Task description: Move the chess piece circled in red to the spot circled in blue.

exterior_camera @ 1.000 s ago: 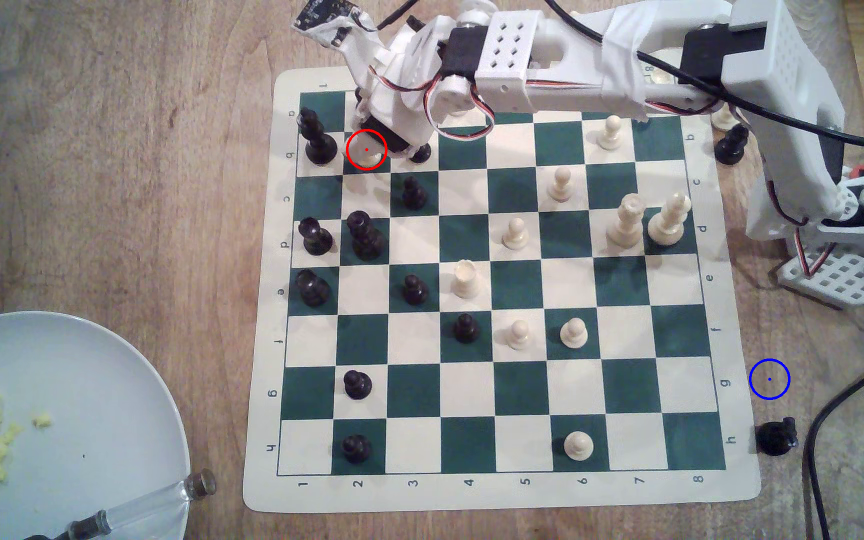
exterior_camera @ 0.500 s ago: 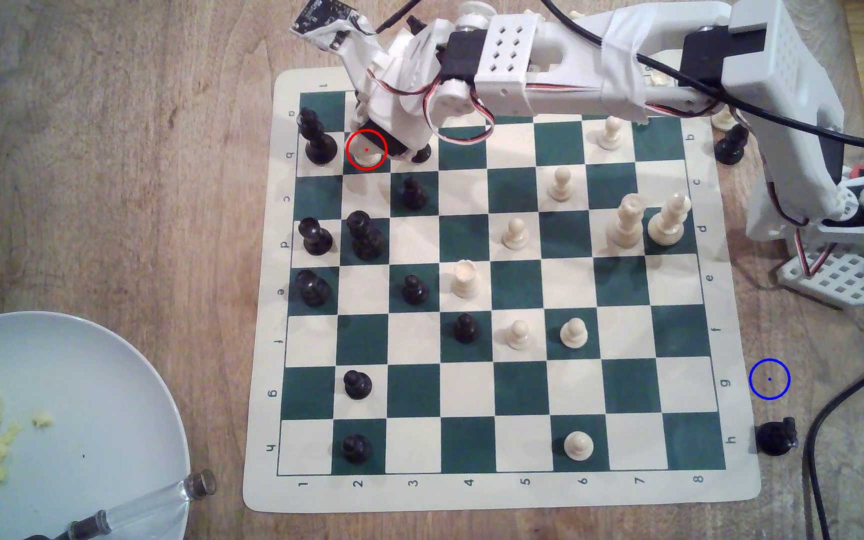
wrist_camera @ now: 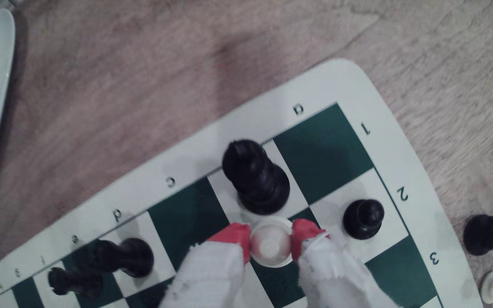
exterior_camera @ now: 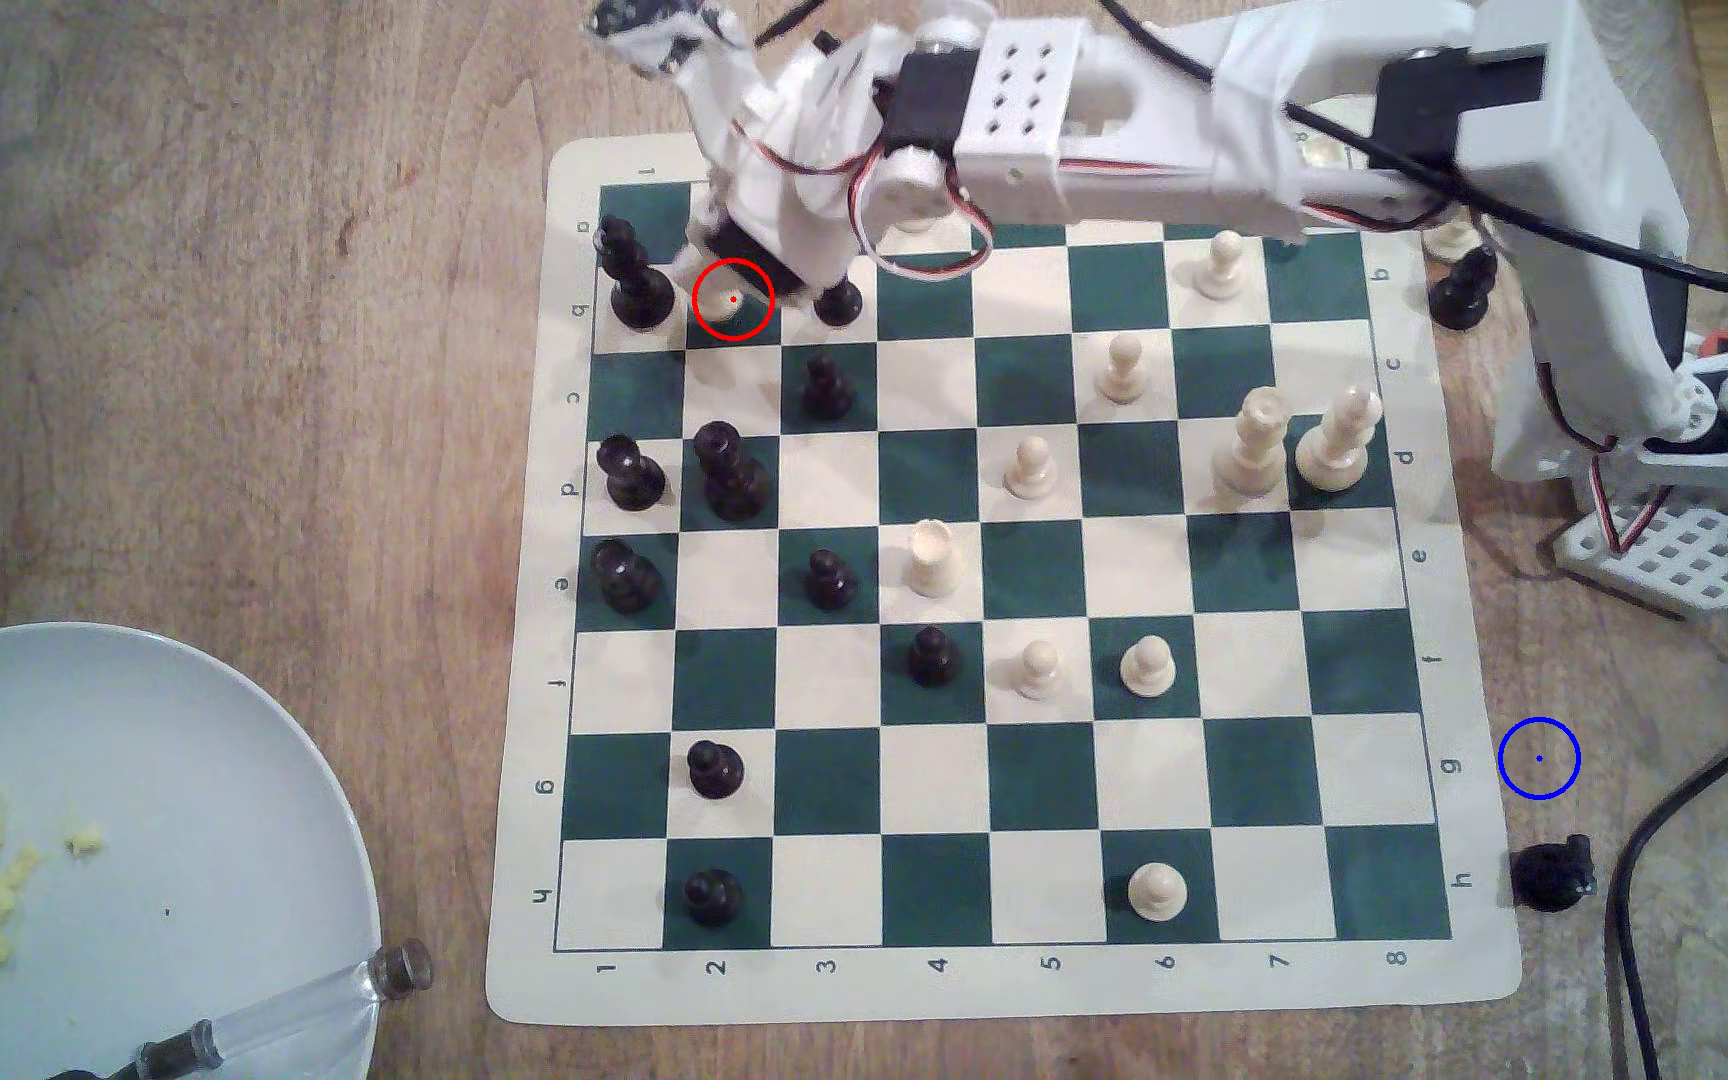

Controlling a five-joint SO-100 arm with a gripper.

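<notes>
**Pincer gripping the white bishop; carry to the blue ring not yet begun**

While the wrist view is showing the grasp most closely, the pincer [wrist_camera: 271, 241] is straddling the chess piece circled in red [wrist_camera: 270, 245], a cream bishop seen from above, with one red fingertip [wrist_camera: 241, 237] pressing against each side of its head. The jaws are standing only as far apart as that head, so the pincer is judged to be gripping the bishop; whether the base is clearing the board cannot be told. A tall black piece [wrist_camera: 255, 177] is standing just beyond the bishop on the neighbouring square, and a black pawn [wrist_camera: 363, 218] is standing near one fingertip, so a straight upward lift is judged the safest exit.

Farther out, in the exterior view, the bishop [exterior_camera: 725, 301] is showing at its red-ringed square on the chessboard [exterior_camera: 527, 789], at the corner toward the exterior view's left. The spot circled in blue [exterior_camera: 1539, 759] is lying bare on the table [exterior_camera: 216, 363], well apart, just off the board's edge at the exterior view's right, with a black knight [exterior_camera: 1552, 878] near it. Grasping appears done, though whether lifting has begun cannot be told; crossing and releasing are remaining.
</notes>
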